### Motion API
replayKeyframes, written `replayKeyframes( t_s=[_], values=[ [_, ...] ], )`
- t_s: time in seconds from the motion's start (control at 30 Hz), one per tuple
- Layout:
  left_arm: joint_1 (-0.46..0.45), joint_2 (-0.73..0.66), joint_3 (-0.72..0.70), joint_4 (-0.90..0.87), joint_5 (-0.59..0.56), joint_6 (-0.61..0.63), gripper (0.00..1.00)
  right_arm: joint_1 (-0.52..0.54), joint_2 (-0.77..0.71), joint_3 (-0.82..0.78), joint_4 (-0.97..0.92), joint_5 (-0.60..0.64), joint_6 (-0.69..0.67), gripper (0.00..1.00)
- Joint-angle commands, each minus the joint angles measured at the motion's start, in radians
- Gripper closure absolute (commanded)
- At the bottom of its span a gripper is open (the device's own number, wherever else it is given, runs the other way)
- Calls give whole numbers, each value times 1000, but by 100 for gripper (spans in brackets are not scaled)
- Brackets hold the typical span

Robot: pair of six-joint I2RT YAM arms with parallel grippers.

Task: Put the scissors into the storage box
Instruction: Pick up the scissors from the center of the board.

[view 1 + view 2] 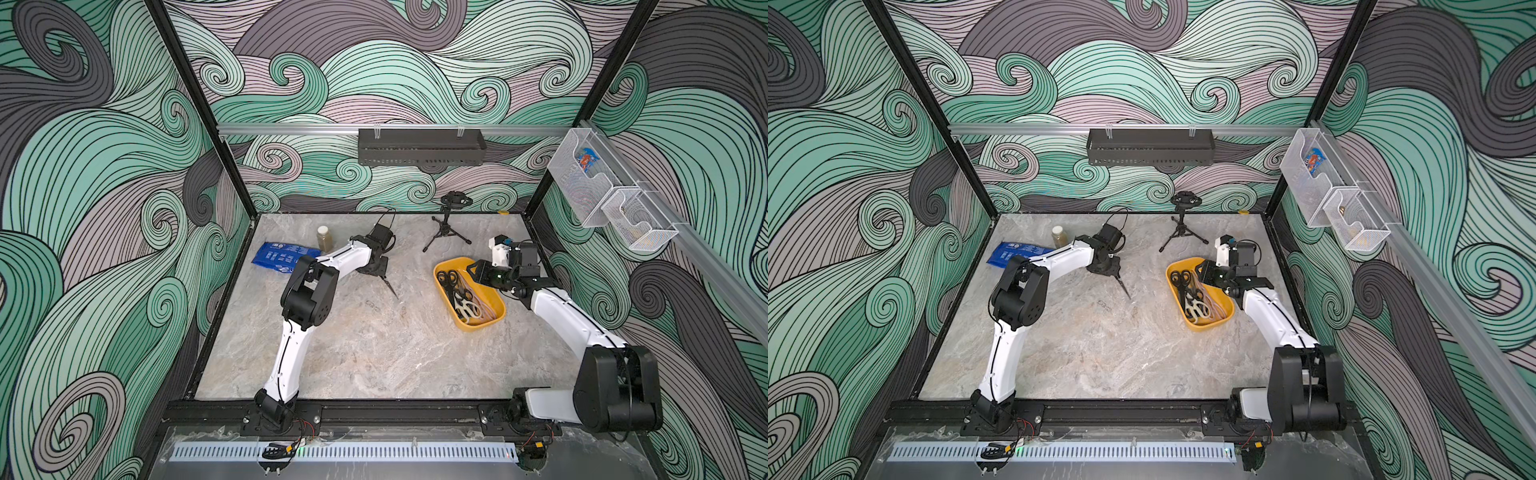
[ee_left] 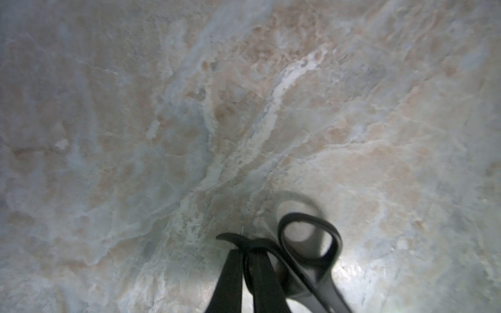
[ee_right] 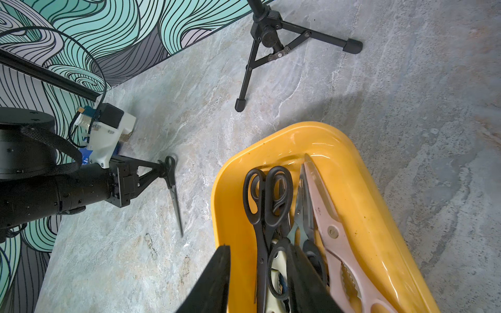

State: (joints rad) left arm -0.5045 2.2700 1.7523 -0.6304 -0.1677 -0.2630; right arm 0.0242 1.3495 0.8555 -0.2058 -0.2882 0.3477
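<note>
Left end effector pinches black-handled steel scissors by the handle. Carry them right; lay them lengthwise in the yellow plastic tub.

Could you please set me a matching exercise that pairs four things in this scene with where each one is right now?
Things:
1. lone black scissors
2. pale pink scissors
3. tripod
4. blue pouch

Places:
A. standing upright on the far side of the table
B. lying inside the yellow storage box
C. lying flat on the table's left side
D. pinched by the handle in the left gripper

Pairs: 1-D, 2-B, 3-A, 4-C
</note>
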Motion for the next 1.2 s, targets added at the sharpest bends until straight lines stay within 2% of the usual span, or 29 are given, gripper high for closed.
replayKeyframes(
  t_s=[0.0, 0.03, 0.3, 0.63, 0.93, 1.17],
  values=[
    [3, 77, -1, -135, 35, 27, 95, 6, -10, 4, 4, 1, 7, 62],
    [2, 77, -2, -134, 34, 29, 99, 6, -13, 4, 4, 3, 8, 62],
    [11, 17, -5, -112, 89, 22, 100, 25, -25, 17, 3, -12, 16, 62],
    [26, -182, -60, -25, 232, -21, 100, 187, 27, 88, 33, -58, 47, 62],
    [23, -348, -295, 162, 399, -81, 100, 319, 150, 79, 170, -188, 110, 62],
    [6, -517, -496, 333, 391, -137, 100, 372, 235, 81, 258, -300, 167, 61]
  ],
)
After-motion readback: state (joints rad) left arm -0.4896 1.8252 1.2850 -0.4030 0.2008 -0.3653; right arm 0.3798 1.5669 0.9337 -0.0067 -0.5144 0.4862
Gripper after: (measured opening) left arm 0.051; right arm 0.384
